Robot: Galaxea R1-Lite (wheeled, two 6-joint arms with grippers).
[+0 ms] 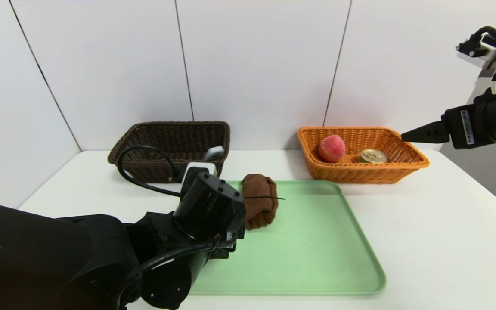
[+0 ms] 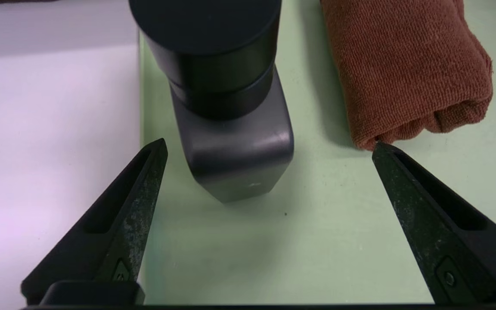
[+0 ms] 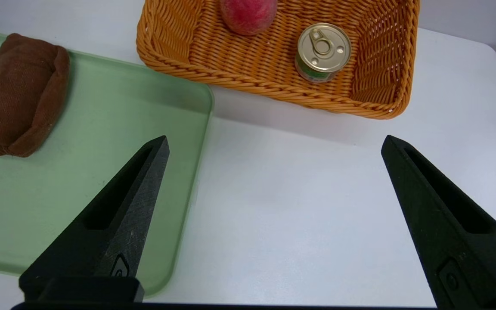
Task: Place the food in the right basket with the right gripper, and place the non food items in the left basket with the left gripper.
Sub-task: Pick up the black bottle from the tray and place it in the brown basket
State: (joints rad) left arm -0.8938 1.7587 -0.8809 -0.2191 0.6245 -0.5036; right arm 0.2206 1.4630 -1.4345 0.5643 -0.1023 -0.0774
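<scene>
1. Left pincer (image 2: 269,146) low over the green tray (image 1: 317,258), near the tray's left edge, jaws spread wide and holding nothing.
2. Between those jaws, a dark bottle (image 2: 230,129) with a round black cap, standing on the tray; hidden behind the arm in the head view.
3. Just beside the bottle, a brown rolled towel (image 2: 403,64), the tip of one finger (image 2: 424,215) very close to the towel end.
4. Right pincer (image 3: 274,146) raised high at the right side, above the worktop (image 3: 295,193) near the orange basket (image 1: 407,165), also wide and empty.
5. Food already in the orange basket: a peach (image 1: 332,148) and a can (image 1: 373,156) with a pull ring.
6. In the brown basket (image 1: 144,137), a light object half hidden; not possible to say what.
7. Risk, as a judgement: on closing, the finger near the towel may catch the cloth together with the bottle and drag it along.
8. Second risk: smooth, rounded bottle body, so a grip too near the end may slip, or push the bottle toward the tray edge.
9. Third risk: black cable of the left arm hanging near the brown basket, may snag on the rim during the transfer.
10. Writing: none readable on the bottle; only a tiny pale mark, too small to tell. Can label green, text not legible.
</scene>
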